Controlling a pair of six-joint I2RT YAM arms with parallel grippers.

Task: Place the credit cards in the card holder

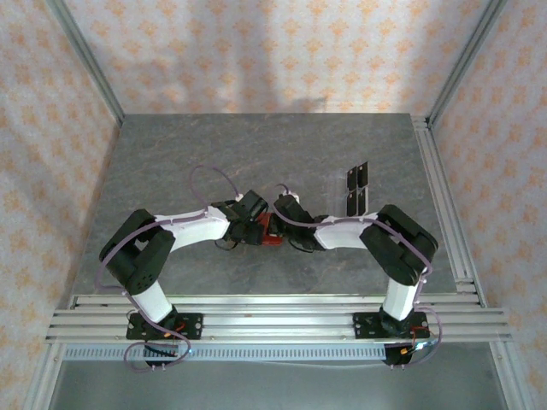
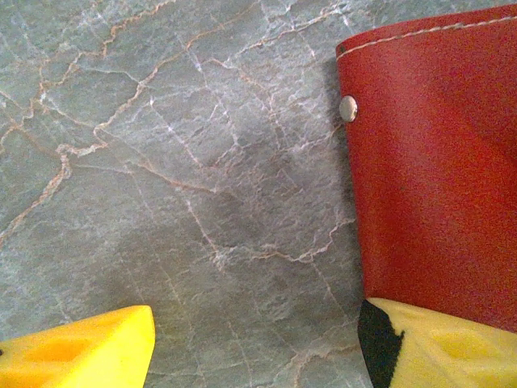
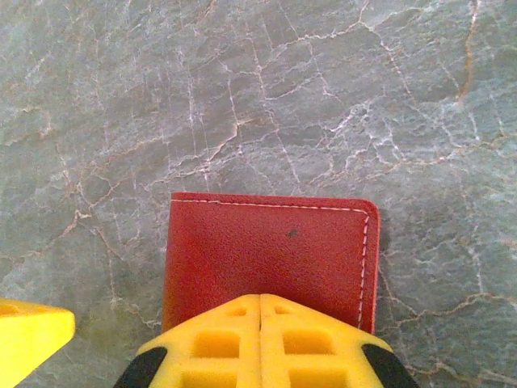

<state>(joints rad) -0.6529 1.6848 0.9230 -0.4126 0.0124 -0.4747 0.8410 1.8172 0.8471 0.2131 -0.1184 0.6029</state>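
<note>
left gripper (image 2: 257, 331): yellow two-finger tool, spread wide, with only bare table between the fingers. the finger on the right of the left wrist view overlaps the wallet's near corner.
table (image 1: 171, 171): grey marbled slab with pale veins.
card holder (image 3: 266, 246): small red squarish wallet with pale stitching, lying flat with its red outer face up. it sits mid-table between the two grippers, at their tips.
snap stud (image 2: 348, 108): small silver dot near one edge of the wallet.
right gripper (image 3: 260, 311): yellow fingers pressed together with only a thin seam between them, tips over the wallet's near edge. whether they pinch it i cannot tell.
credit cards (image 1: 357, 178): thin dark glossy rectangles held in a clear rack, right of and behind the wallet, well apart from it and from both grippers.
</note>
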